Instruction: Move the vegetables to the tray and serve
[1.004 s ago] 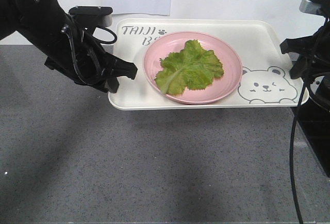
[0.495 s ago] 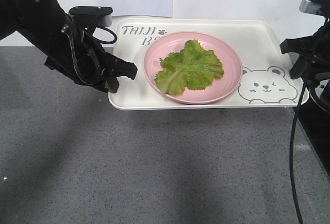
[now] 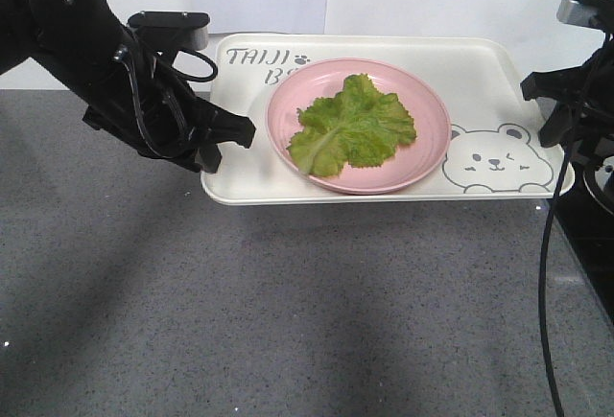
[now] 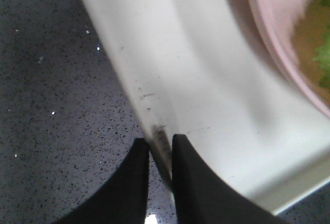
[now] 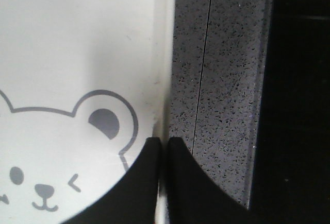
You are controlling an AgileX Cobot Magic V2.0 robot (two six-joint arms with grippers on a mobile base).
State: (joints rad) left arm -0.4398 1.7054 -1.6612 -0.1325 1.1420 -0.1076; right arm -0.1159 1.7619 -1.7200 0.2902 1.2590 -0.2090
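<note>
Two grippers, the left gripper (image 4: 161,149) and right gripper (image 5: 164,147), each pinch an opposite rim of the tray (image 3: 480,77), likely to carry it level, while the vegetables (image 3: 353,127) lie on the pink plate (image 3: 427,149) at the tray's middle.

Green vegetables (image 3: 353,132) on pink plate (image 3: 430,149), cream tray (image 3: 489,72) beneath.

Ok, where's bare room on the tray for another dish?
On the tray, the far right corner above the bear drawing is bare, as is the narrow strip by the lettering. The middle is filled by the pink plate with the vegetables. The left gripper and right gripper pinch the end rims.
</note>
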